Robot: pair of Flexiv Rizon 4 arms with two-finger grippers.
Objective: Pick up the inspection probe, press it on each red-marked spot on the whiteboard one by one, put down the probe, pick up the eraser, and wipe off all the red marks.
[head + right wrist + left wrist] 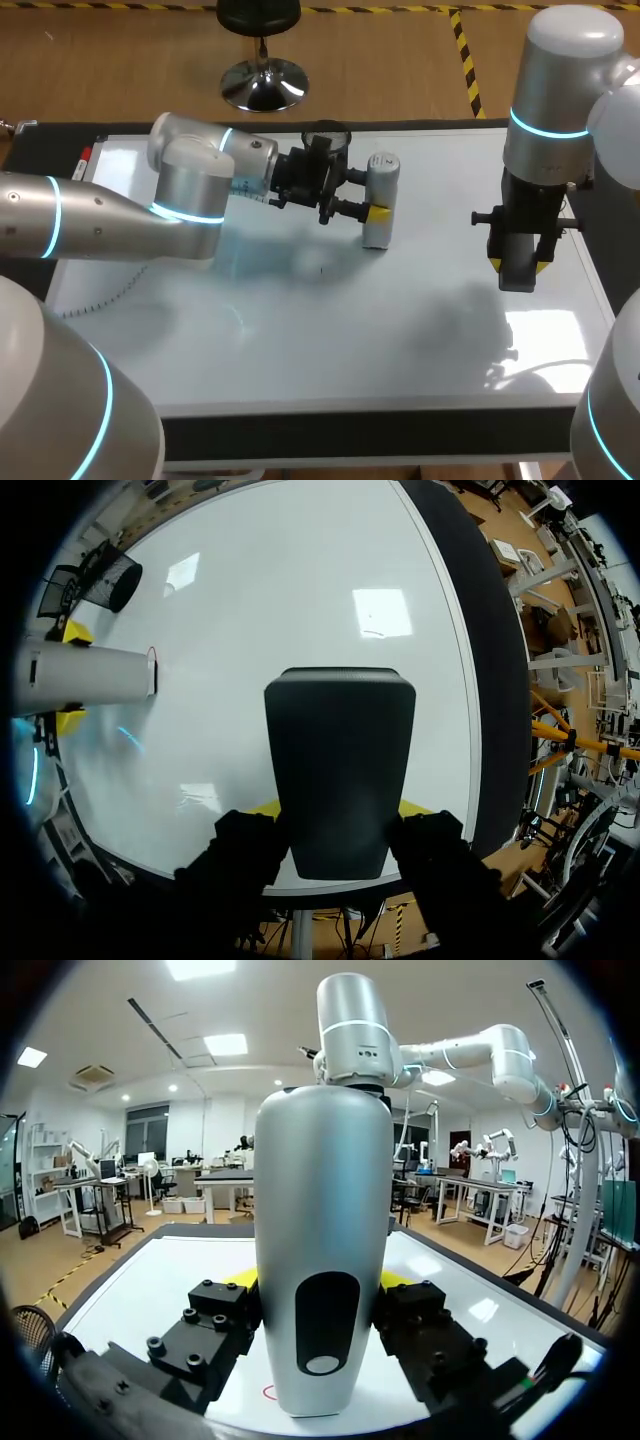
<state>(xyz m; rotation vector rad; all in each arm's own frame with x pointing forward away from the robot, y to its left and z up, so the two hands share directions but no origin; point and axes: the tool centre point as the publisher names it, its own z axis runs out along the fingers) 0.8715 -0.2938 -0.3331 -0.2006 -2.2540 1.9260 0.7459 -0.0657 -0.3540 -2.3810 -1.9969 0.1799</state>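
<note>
Your left arm reaches level across the far half of the whiteboard [330,330]. Its hand [378,212] is clamped on the probe [381,195], which stands upright with its tip on a red mark [268,1392]. Your right arm hangs vertically over the whiteboard's right side, its hand [340,810] gripping the eraser [340,760].
</note>
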